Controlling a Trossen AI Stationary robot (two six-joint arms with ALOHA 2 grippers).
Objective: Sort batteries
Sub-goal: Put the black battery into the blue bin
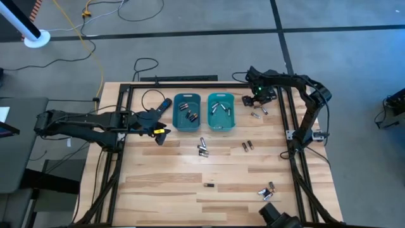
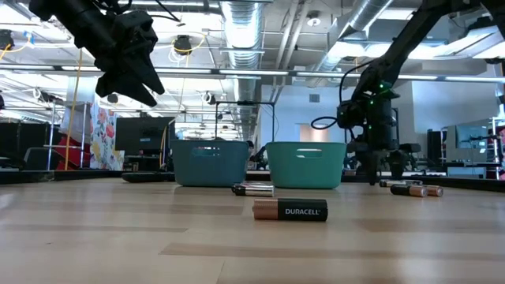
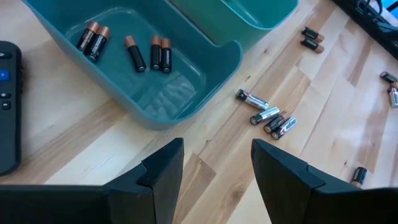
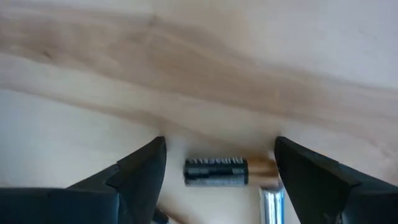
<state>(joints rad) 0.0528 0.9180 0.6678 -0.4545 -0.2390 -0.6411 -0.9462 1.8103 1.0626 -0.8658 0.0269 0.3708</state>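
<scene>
Now poised for a pick, the right gripper hangs open astride a dark battery, needing only to descend and close.

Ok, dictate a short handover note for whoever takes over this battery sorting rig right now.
Right gripper: open, low over a dark copper-ended battery on the wooden table, beside the lighter teal bin.
Left gripper: open, empty, raised beside the darker teal bin.
Done: several cells lie in each bin.
Left: loose batteries in front of the bins, plus more toward the table's near edge.
</scene>
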